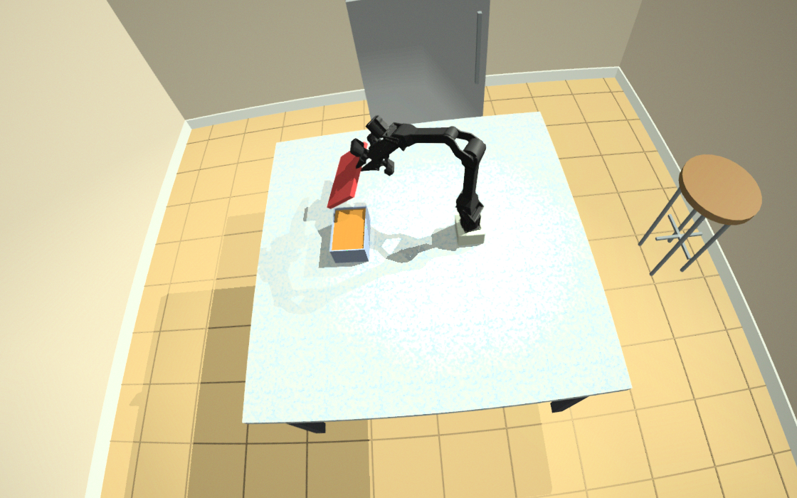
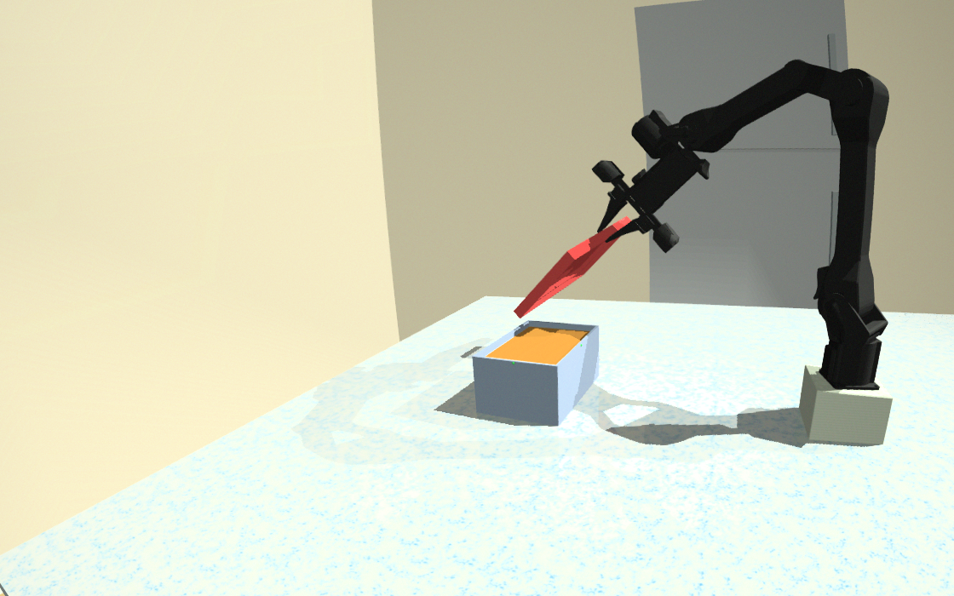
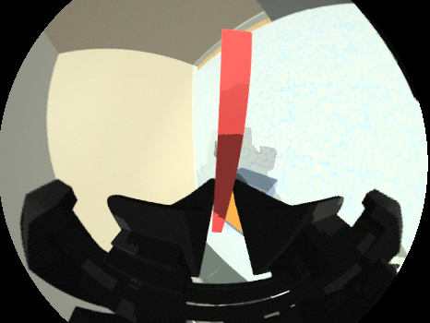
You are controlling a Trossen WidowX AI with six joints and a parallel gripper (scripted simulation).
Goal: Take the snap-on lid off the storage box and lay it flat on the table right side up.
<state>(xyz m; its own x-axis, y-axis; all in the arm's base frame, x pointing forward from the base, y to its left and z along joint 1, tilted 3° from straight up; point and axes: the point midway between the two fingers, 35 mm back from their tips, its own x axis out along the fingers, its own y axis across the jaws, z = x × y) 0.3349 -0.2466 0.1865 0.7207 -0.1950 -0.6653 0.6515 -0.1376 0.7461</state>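
Note:
The red lid (image 1: pixel 345 178) (image 2: pixel 573 266) (image 3: pixel 235 106) hangs in the air, steeply tilted, clear of the box. My gripper (image 1: pixel 359 167) (image 2: pixel 604 236) (image 3: pixel 223 183) is shut on the lid near its upper end. The lid's lower end is above the far left part of the box in the exterior view. The blue-grey storage box (image 1: pixel 351 256) (image 2: pixel 517 393) (image 3: pixel 258 179) stands upright and open on the table (image 1: pixel 440 323) (image 2: pixel 422 519) (image 3: pixel 323 115). An orange filling (image 1: pixel 348 232) (image 2: pixel 537 347) shows inside it. In the wrist view the lid and a finger hide much of the box.
The arm's pale base block (image 1: pixel 471 237) (image 2: pixel 844 419) stands on the table to the right of the box. A grey fridge (image 1: pixel 423 58) (image 2: pixel 738 210) stands behind the table. A round wooden stool (image 1: pixel 719 185) stands on the floor to the right.

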